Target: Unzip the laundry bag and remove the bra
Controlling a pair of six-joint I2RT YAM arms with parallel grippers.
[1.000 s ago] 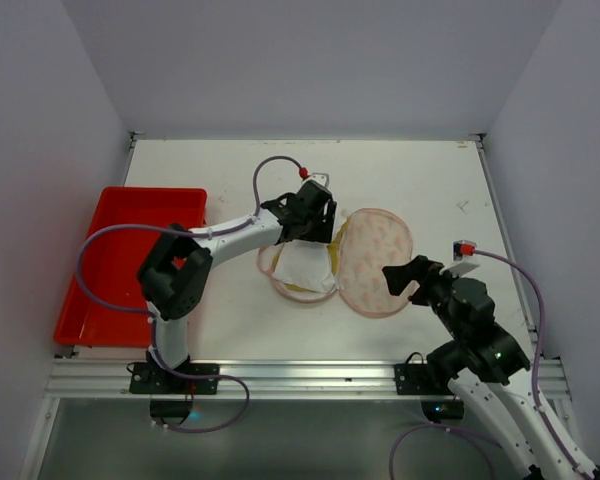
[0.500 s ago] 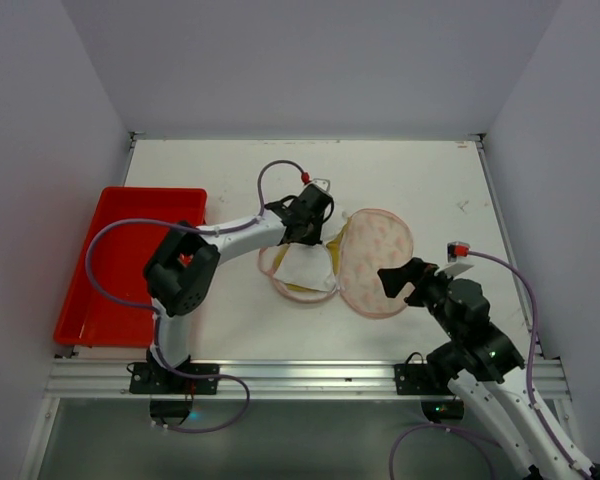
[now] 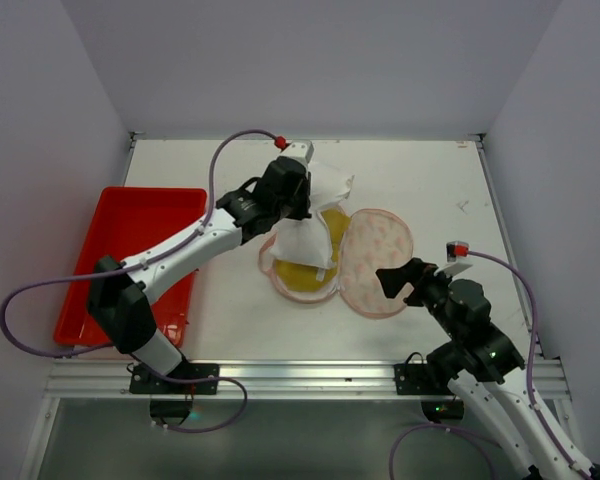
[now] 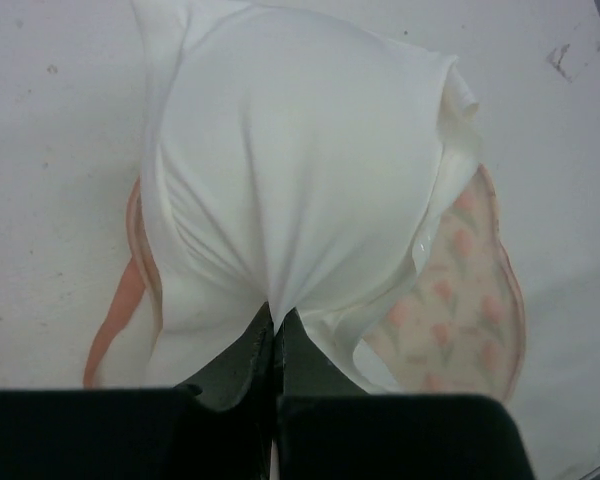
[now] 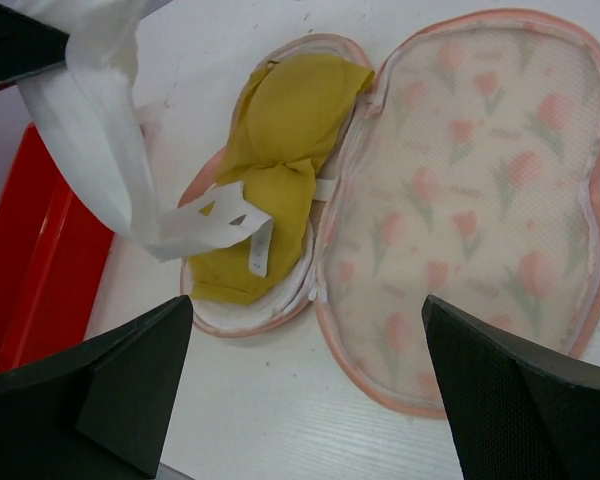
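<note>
The white table (image 3: 430, 180) carries the opened laundry bag (image 3: 380, 250) below the left pincer (image 4: 275, 322), and a red tray (image 3: 140, 215) off to its left.

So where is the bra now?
In the top view, the bra lies mid-table in the left half of the laundry bag, under the white cloth.
</note>
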